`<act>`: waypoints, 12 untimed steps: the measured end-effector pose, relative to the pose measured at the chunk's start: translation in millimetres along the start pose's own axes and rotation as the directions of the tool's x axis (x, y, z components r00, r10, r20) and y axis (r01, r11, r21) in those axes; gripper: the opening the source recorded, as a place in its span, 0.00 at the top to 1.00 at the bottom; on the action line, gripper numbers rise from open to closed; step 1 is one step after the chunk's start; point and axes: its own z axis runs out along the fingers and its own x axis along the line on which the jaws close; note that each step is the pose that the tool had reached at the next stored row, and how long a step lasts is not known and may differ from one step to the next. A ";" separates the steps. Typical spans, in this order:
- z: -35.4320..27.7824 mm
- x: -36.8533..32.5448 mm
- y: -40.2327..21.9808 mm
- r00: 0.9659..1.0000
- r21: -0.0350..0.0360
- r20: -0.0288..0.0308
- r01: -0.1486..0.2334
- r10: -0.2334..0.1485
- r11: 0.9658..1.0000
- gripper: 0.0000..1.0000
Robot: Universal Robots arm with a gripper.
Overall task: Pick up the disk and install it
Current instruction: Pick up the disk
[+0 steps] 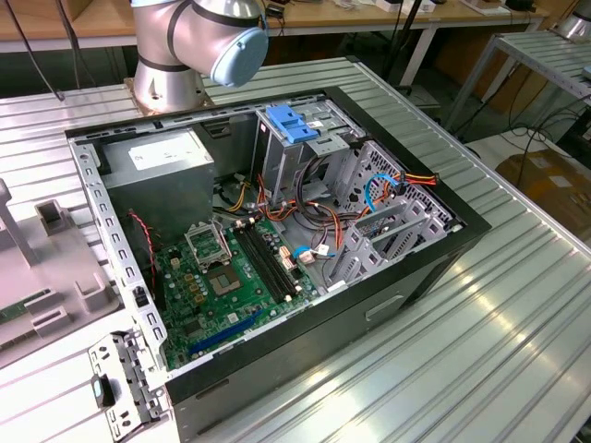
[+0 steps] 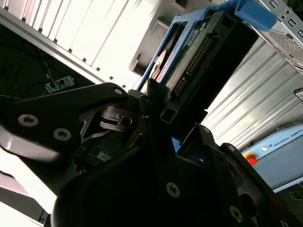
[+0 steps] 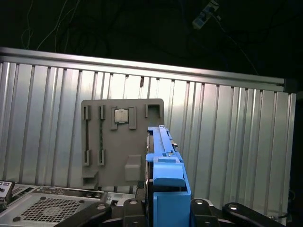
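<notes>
One disk [image 2: 189, 52] is clamped in the one gripper [image 2: 154, 106], whose black fingers [image 2: 109, 101] are closed narrow on its blue frame. In both wrist views the disk hangs in the air off the one ribbed metal table [image 3: 227, 132], which lies behind it.

The second wrist view shows the disk's end with one row of connector pins, and a box with one red button [image 2: 251, 160]. The first wrist view shows the disk edge-on, rising from the gripper, with one grey tray [image 3: 120, 142] lying flat on the table beyond it.

The exterior view shows one open computer case [image 1: 305, 346] on the table. Inside it are one motherboard [image 1: 231, 277], one power supply [image 1: 157, 175] and one blue bracket [image 1: 291, 123] atop the metal cage [image 1: 277, 161]. The arm's base [image 1: 171, 74] stands just behind the case.
</notes>
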 end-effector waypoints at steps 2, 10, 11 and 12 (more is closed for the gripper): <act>0.0 0.2 -1.0 1.000 0.000 0.000 0.000 0.000 1.000 0.64; -0.2 1.0 -4.4 1.000 0.000 0.000 0.000 0.000 1.000 0.64; -0.3 1.2 -4.9 1.000 0.000 0.000 0.000 0.000 1.000 0.64; -0.3 1.4 -5.2 1.000 0.000 0.000 0.000 0.000 1.000 0.64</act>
